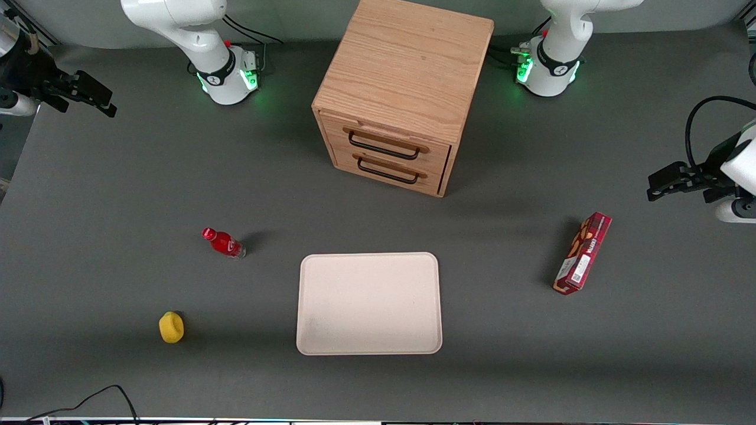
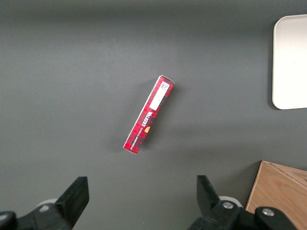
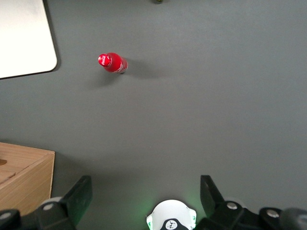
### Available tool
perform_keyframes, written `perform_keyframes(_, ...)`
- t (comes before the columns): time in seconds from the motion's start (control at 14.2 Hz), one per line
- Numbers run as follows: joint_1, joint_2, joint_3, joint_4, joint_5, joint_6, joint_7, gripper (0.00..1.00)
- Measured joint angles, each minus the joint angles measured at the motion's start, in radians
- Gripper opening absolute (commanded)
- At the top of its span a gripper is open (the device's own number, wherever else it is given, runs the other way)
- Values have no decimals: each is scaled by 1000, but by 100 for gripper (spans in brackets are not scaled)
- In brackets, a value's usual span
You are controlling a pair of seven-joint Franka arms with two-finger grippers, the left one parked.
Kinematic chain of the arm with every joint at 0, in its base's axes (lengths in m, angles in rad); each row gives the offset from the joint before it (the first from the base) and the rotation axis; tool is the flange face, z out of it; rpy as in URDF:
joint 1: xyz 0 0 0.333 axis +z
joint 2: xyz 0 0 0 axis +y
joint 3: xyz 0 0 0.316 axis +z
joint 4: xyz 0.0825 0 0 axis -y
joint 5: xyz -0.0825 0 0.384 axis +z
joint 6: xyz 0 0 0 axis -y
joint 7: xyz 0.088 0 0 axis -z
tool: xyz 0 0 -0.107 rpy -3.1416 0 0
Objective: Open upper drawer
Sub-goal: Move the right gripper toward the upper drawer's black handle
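**A:** Where do you stand? Your gripper (image 1: pixel 88 94) hangs at the upper left of the front frame, high over the working arm's end of the table, well apart from the cabinet (image 1: pixel 407 65). The wrist view shows its two fingers (image 3: pixel 76 199) spread wide, holding nothing.

**B:** And the target?

**A:** The upper drawer (image 1: pixel 387 143) sits shut at upper centre of the front frame, just above its twin. Its front faces the front camera, turned slightly toward the working arm's end, and its black wire handle (image 1: pixel 384 147) runs lengthwise across the panel. I'd have you turn the fingers across that bar, close on its middle, then pull straight out along the drawer's travel. Mind you don't catch the lower drawer (image 1: pixel 394 169).
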State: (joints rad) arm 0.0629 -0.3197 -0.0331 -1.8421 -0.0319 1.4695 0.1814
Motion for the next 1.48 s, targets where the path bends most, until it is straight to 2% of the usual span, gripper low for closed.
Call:
perform_keyframes(0.49, 1, 0, 3, 3, 0, -2, -21, 100)
perform_keyframes(0.78, 9, 11, 42, 40, 28, -41, -336, 100)
perform_keyframes(0.85, 10, 26, 55, 53, 65, -42, -408, 100)
perform_keyframes(0.99, 11, 83, 89, 87, 191, -51, -536, 100)
perform_keyframes(1.13, 12, 162, 143, 122, 279, -58, -639, 100)
perform_keyframes(1.34, 14, 304, 270, 178, 383, -54, -697, 100)
perform_keyframes(1.48, 17, 419, 364, 240, 406, -29, -705, 100)
